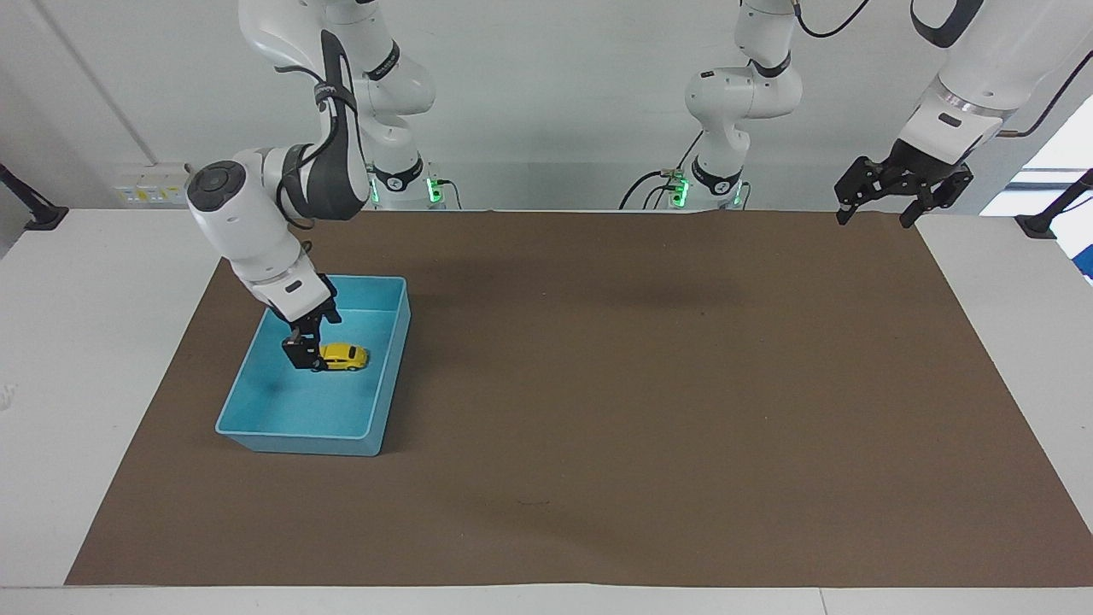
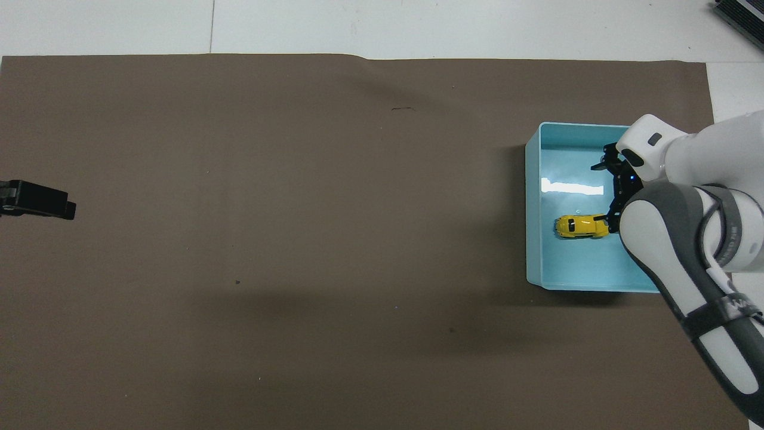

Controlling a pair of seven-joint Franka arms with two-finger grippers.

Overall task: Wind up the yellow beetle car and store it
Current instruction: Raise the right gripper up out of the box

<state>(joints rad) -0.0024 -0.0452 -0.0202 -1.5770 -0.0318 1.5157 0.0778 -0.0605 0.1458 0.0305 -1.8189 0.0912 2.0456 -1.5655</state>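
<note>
The yellow beetle car (image 1: 346, 356) (image 2: 580, 226) lies on its wheels on the floor of the light blue bin (image 1: 388, 376) (image 2: 533, 209). My right gripper (image 1: 303, 354) (image 2: 612, 191) hangs open above the bin, over the car's end toward the right arm's end of the table, with nothing between its fingers. The car sits free of it. My left gripper (image 1: 875, 218) waits open and raised over the mat's corner at the left arm's end; only its tip (image 2: 36, 200) shows in the overhead view.
A brown mat (image 1: 640, 384) covers most of the white table (image 1: 102, 342). The bin stands on the mat at the right arm's end. A wall socket (image 1: 154, 184) sits by the table's edge nearest the robots.
</note>
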